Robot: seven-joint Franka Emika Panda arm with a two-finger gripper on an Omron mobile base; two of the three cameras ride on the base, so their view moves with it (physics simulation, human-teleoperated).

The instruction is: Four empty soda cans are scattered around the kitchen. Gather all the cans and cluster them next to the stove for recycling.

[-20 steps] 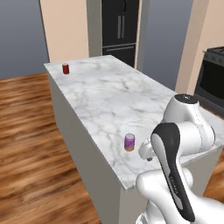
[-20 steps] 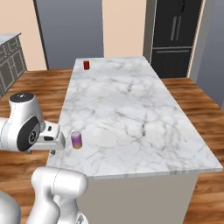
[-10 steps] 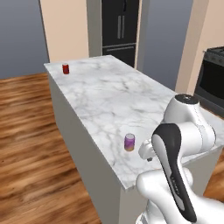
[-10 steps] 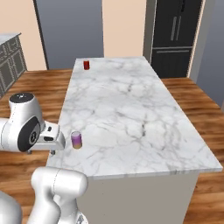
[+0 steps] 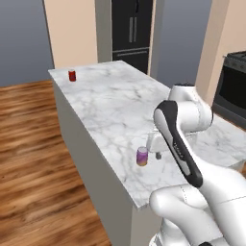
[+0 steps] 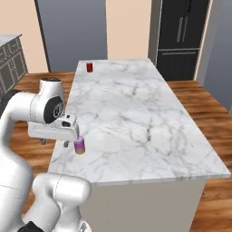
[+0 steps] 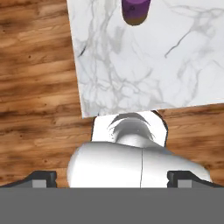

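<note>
The gripper (image 5: 157, 153) hovers high, just short of the marble tabletop (image 5: 120, 103), its finger tips (image 7: 43, 177) spread wide. The purple soda can (image 5: 141, 156) stands upright well ahead of it and lower down, apart from the fingers. A red soda can (image 5: 72, 75) stands well beyond, at the far corner.

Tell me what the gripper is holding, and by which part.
Nothing. The gripper is spread open short of the marble counter, and the purple can stands apart from it, untouched, near the counter's edge.
</note>
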